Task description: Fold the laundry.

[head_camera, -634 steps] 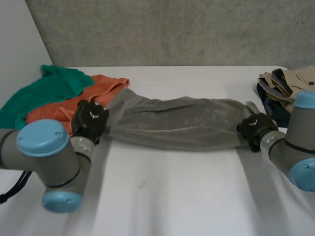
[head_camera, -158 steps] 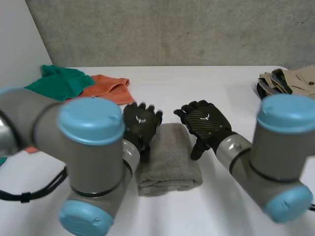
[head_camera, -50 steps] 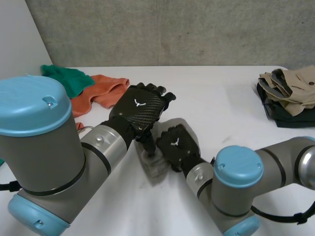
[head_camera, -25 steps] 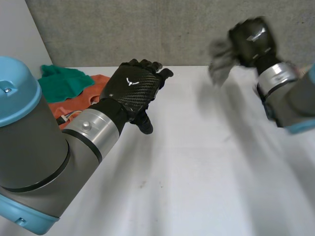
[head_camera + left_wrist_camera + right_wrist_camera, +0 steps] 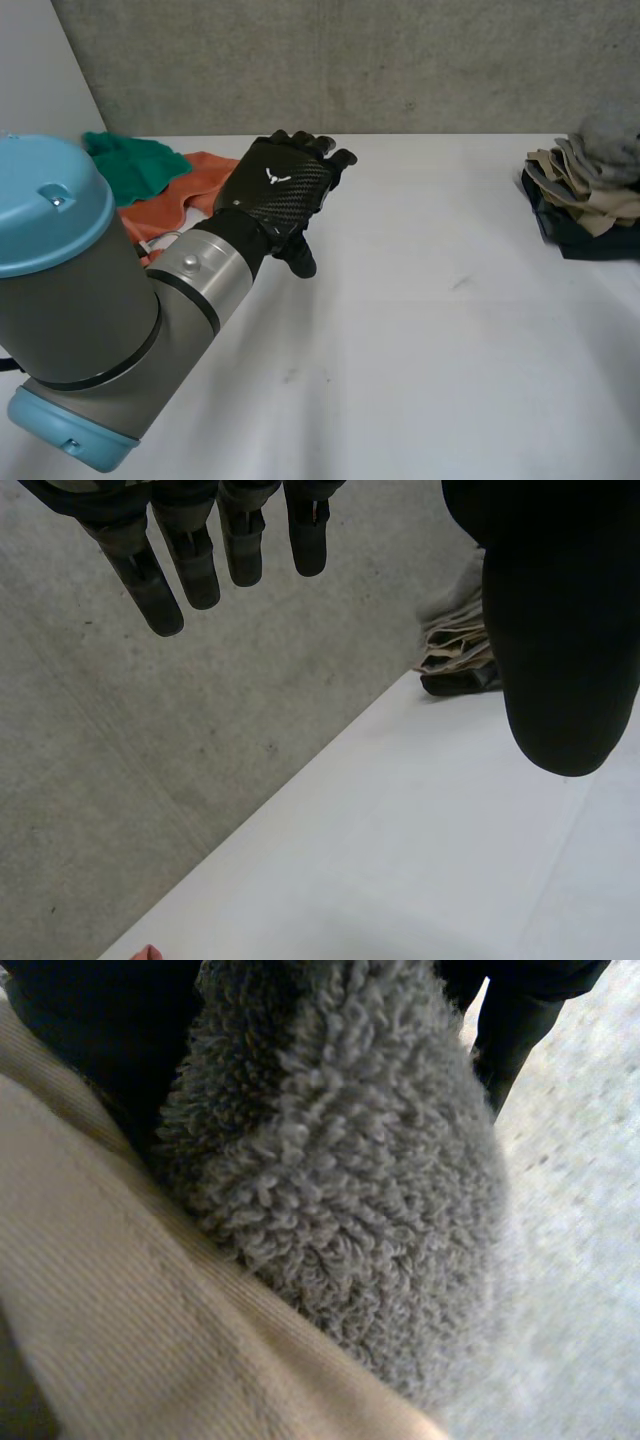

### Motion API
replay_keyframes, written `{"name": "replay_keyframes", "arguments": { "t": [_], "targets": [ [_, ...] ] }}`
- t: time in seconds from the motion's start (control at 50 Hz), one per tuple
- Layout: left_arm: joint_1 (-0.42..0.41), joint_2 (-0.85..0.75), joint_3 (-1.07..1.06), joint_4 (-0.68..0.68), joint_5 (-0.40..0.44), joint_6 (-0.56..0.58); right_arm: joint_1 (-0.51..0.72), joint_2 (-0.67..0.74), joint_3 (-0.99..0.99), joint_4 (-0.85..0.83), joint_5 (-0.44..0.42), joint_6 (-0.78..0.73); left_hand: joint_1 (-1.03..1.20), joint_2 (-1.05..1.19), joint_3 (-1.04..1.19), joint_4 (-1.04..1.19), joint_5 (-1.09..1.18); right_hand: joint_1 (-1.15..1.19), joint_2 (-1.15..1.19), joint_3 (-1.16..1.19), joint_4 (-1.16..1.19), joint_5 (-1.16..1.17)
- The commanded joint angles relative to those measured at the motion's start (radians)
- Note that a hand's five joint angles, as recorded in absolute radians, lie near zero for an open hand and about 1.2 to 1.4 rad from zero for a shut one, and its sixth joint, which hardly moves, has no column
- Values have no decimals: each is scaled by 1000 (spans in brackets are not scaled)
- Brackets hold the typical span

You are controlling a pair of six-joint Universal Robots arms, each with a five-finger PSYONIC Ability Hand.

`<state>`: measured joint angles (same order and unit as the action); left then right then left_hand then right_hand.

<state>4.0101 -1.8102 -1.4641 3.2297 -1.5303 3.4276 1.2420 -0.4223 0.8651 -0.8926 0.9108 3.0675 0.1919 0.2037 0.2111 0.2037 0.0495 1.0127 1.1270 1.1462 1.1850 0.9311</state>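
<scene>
The folded grey towel (image 5: 607, 135) is at the far right, on top of the pile of folded clothes (image 5: 580, 200). In the right wrist view the grey towel (image 5: 340, 1180) bulges out of my right hand (image 5: 505, 1030), whose dark fingers are curled round it, and it rests against beige cloth (image 5: 120, 1320) of the pile. My left hand (image 5: 285, 190) hovers above the table's left middle with straight fingers (image 5: 190, 550) and thumb spread, holding nothing.
A green cloth (image 5: 135, 160) and an orange cloth (image 5: 185, 185) lie crumpled at the table's back left, behind my left arm. The white table (image 5: 420, 330) ends at a grey concrete wall (image 5: 400, 60). The clothes pile (image 5: 455, 655) sits beyond my left thumb.
My right hand swung the grey towel from high over the table to the clothes pile at the far right. My left hand stayed open, almost in place.
</scene>
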Motion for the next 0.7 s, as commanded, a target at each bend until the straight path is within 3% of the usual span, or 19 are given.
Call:
{"name": "replay_keyframes", "arguments": {
  "t": [0.02,0.06,0.08,0.1,0.2,0.32,0.38,0.44,0.46,0.56,0.64,0.7],
  "targets": [
    [-2,-8,-2,1,-1,-1,-41,-58,129,-20,-99,-10,27,16,8,16,-5,236,122,103,64,143],
    [-2,-8,-2,1,-1,-1,-42,-91,153,-11,-104,-10,27,16,8,16,-5,-177,-291,-310,-349,-270],
    [-2,-6,-1,1,-1,-1,-45,-131,178,1,-96,-9,27,16,8,16,-5,-705,-819,-839,-877,-798],
    [-2,-6,1,1,-1,-1,-45,-153,195,10,-92,-9,27,16,8,16,-5,-838,-952,-972,-1011,-931],
    [-3,-3,2,1,-1,1,-47,-315,247,193,-6,-9,25,13,5,13,-8,-838,-952,-972,-1011,-931],
    [-5,9,-2,-1,-2,1,-87,-481,256,561,140,-94,25,13,5,13,-8,-838,-952,-972,-1011,-931],
    [-2,26,-2,-2,-2,1,-108,-567,247,766,282,-263,25,13,5,13,-8,-838,-952,-972,-1011,-931],
    [4,48,-1,-1,-2,1,-121,-605,229,846,399,-372,25,13,5,13,-8,-838,-952,-972,-1011,-931],
    [9,58,5,-1,-2,1,-121,-627,207,865,487,-448,25,13,5,13,-8,-838,-952,-972,-1011,-931],
    [44,86,34,2,-7,5,-95,-693,167,775,678,-566,19,7,0,7,-13,-838,-952,-972,-1011,-931],
    [130,100,79,4,-10,12,37,-763,225,618,651,-506,13,1,-6,1,-19,-838,-952,-972,-1011,-931],
    [239,95,107,15,-10,13,119,-883,357,493,553,-426,10,-2,-9,-2,-22,-838,-952,-972,-1011,-931]
  ]
}}
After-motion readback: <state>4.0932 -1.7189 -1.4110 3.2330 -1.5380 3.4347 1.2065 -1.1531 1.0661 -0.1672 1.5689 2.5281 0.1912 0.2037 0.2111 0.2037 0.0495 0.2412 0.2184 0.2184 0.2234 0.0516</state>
